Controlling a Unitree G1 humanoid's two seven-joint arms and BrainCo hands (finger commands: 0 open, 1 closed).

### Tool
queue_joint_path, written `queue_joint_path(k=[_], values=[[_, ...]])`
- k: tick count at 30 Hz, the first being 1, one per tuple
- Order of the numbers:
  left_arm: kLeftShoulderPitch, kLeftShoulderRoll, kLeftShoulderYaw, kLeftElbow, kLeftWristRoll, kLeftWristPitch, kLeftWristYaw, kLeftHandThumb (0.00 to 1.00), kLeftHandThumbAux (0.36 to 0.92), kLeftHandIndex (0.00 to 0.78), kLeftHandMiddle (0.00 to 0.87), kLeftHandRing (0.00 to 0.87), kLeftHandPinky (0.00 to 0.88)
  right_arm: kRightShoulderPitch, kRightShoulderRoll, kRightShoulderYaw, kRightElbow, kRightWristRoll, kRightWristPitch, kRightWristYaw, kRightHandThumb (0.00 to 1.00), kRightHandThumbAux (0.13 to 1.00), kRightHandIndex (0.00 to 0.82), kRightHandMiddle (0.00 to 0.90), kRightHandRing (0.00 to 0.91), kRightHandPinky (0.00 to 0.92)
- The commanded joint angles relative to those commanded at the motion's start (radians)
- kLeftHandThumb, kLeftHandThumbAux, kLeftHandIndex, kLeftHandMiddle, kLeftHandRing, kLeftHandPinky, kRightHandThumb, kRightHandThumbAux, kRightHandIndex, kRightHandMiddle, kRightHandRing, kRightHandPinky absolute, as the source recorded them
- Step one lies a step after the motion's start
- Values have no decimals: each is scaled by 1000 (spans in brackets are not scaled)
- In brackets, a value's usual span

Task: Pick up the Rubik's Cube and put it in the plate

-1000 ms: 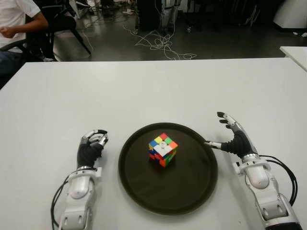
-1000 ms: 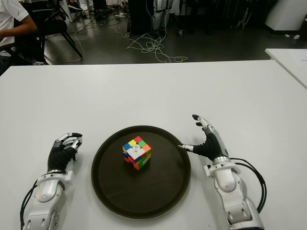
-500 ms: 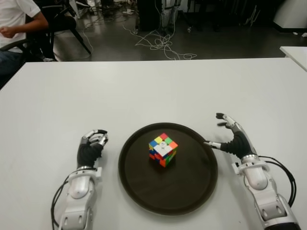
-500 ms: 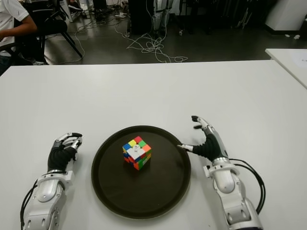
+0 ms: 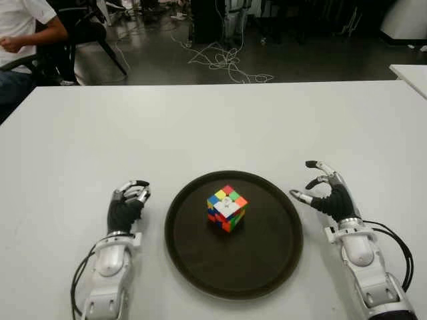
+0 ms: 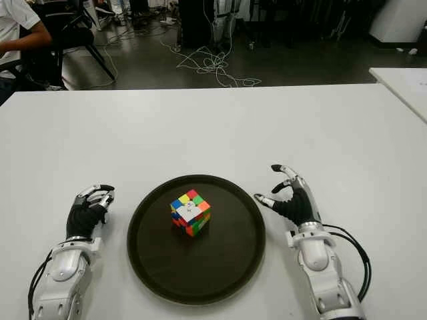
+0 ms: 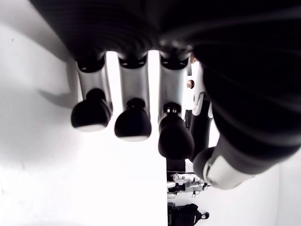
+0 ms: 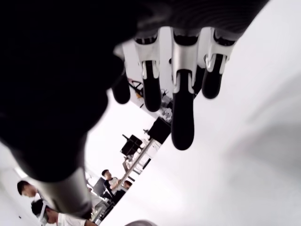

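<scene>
The Rubik's Cube [image 5: 227,208] stands inside the dark round plate [image 5: 253,260], slightly left of its centre, with nothing touching it. My right hand [image 5: 313,189] shows just right of the plate's rim, fingers loosely bent and holding nothing; in the right wrist view its fingers [image 8: 182,122] hang apart over the white table. My left hand [image 5: 130,197] shows to the left of the plate, curled into a fist with nothing in it; its fingertips [image 7: 133,123] are tucked in close in the left wrist view.
The white table [image 5: 200,127] stretches far behind the plate. A person [image 5: 27,27] sits beyond the far left corner. Cables [image 5: 223,63] lie on the floor behind, and another table's corner [image 5: 410,73] shows at the far right.
My right hand has drawn slightly right, off the plate's rim, and its fingers have bent inward. The cube, plate and left hand have not moved.
</scene>
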Motion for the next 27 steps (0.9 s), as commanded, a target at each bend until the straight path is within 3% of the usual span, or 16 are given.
queue_joint_path(k=[5,10,18,27], values=[[0,2,-2,5,4,-11,0,710,704,444,826,831,823,0,10,-1,-15,23,29,-26,267,801,603,701,711,732],[-2,2,-1,11,2,-16,1,711,704,444,823,827,818,0,34,-7,-36,58,67,-65,218,798,669,786,805,821],[-1,4,-4,1,3,-4,0,711,704,444,820,823,815,5,47,1,-87,100,146,-106,171,801,750,840,861,869],[1,4,-9,-3,13,1,9,710,704,443,822,826,820,9,41,13,-109,124,167,-131,210,810,780,851,870,880]])
